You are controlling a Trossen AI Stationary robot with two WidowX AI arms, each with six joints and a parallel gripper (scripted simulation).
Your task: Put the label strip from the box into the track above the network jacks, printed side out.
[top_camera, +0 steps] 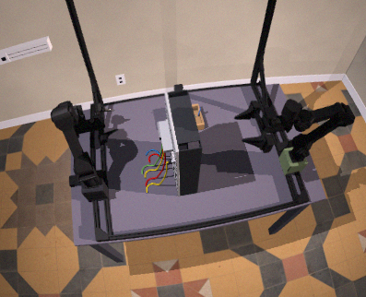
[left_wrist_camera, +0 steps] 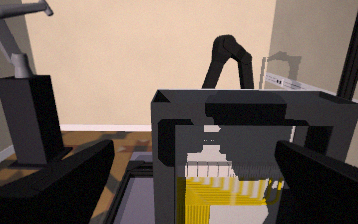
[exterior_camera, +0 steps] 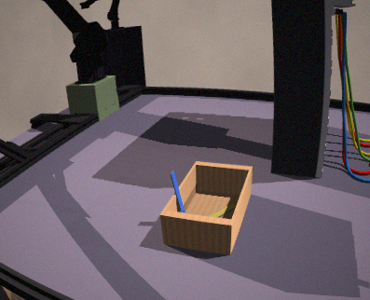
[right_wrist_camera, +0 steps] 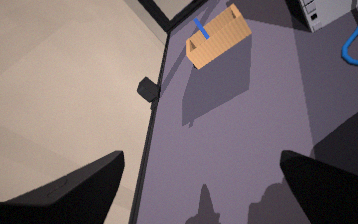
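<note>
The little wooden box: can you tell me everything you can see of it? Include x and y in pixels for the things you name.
The box (top_camera: 200,126) (exterior_camera: 197,233) (right_wrist_camera: 220,47) is light brown, oblong and open-topped, with straight walls and a grain that looks like wood. It sits upright on the purplish table (top_camera: 137,207) (exterior_camera: 32,224) (left_wrist_camera: 140,200) (right_wrist_camera: 230,140), apart from the dark cabinet (top_camera: 183,120) (exterior_camera: 297,93) (left_wrist_camera: 165,180) (right_wrist_camera: 325,15). A blue strip (top_camera: 199,112) (exterior_camera: 177,193) (right_wrist_camera: 201,28) stands tilted in it, poking above the rim; something yellow (exterior_camera: 221,211) lies low inside, partly hidden. Neither gripper touches it.
</note>
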